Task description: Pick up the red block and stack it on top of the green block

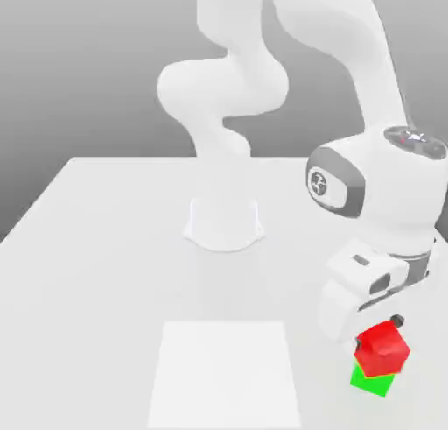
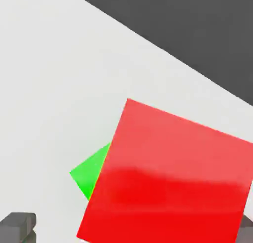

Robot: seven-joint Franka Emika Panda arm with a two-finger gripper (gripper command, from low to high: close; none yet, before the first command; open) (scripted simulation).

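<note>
Exterior view: red block (image 1: 382, 347) sits on top of the green block (image 1: 374, 381), near the table's (image 1: 105, 244) front edge at the exterior view's right, twisted out of line with it so a green corner pokes out below. Gripper (image 1: 385, 325) hangs right over the stack, wrist tipped down. Hand view: red block's (image 2: 168, 175) top face is close under the camera, green block (image 2: 92, 173) showing as one corner from underneath; dark fingertips (image 2: 18, 225) stand out past opposite red edges with a gap showing, so the jaws are apart and clamped on nothing. Handling, my read: small rigid cube, likely light, smooth glossy faces so probably a bit slippery, no crush or break risk. If it needs re-gripping, take it on two opposite flat side faces around mid-height, jaws square to the faces, not across corners. Stack looks seated but rotated, so a sideways nudge could slide red off.
</note>
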